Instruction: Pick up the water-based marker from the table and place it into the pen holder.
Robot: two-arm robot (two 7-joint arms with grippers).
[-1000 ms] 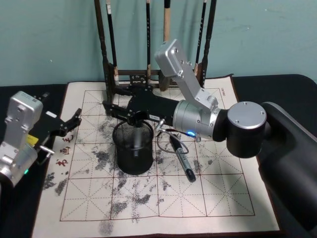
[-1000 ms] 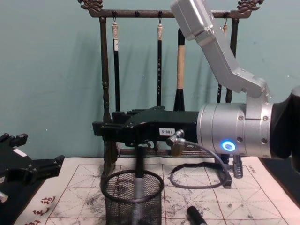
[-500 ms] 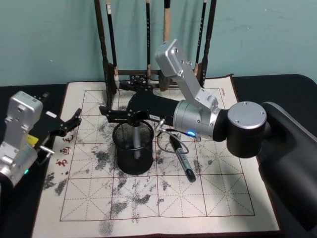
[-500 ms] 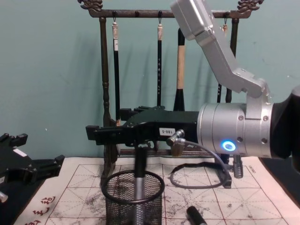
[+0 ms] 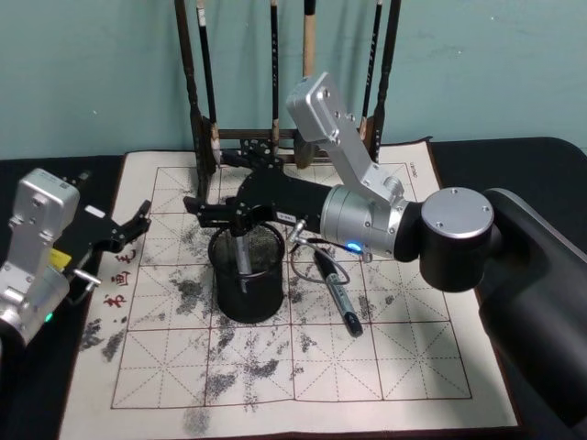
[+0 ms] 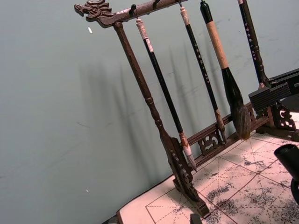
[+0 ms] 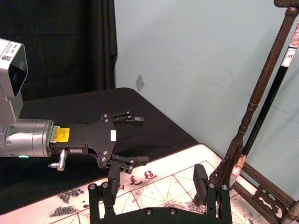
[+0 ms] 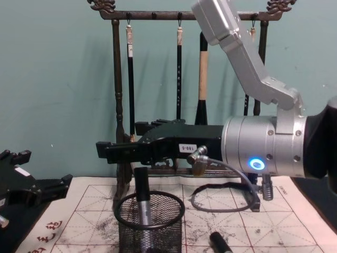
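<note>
The black wire-mesh pen holder [image 5: 266, 295] [image 8: 167, 225] stands on the cream grid mat of the table [image 5: 385, 357]. A grey-and-black water-based marker [image 5: 241, 257] [image 8: 141, 191] stands inside it, leaning against the rim with its black top sticking out. My right gripper [image 5: 209, 181] [image 8: 119, 139] [image 7: 156, 196] hovers open just above the holder, its fingers apart and clear of the marker. A second dark marker [image 5: 337, 298] [image 8: 218, 242] lies on the mat right of the holder. My left gripper [image 5: 138, 220] [image 7: 138, 139] [image 8: 45, 169] rests open at the mat's left edge.
A tall dark wooden brush rack [image 5: 275, 137] [image 8: 118, 105] [image 6: 154, 121] with several hanging brushes stands right behind the holder and the right gripper. A grey cable loop [image 5: 307, 261] [image 8: 221, 203] hangs from the right wrist over the mat. The near half of the mat holds ink smudges.
The right gripper's fingers have spread and let go of the marker. The marker has dropped lower into the holder and tipped left against the rim. The left arm has not moved.
</note>
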